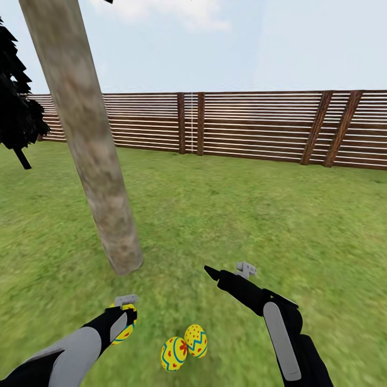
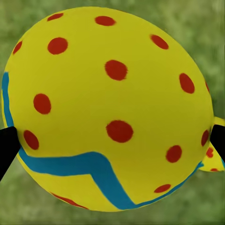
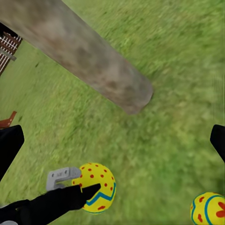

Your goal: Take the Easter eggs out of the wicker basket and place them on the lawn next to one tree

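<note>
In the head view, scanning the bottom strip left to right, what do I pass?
Left hand shut on a dotted egg → blue-banded egg with red hearts → second egg on the lawn → right hand, open and empty.

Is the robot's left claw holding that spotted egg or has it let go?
Holding. The left gripper is shut on the egg, a black finger at each side.

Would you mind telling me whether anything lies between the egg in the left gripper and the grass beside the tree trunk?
Nothing visible does. The left gripper holds the egg over open grass near the trunk; the two other eggs lie off to its right.
</note>
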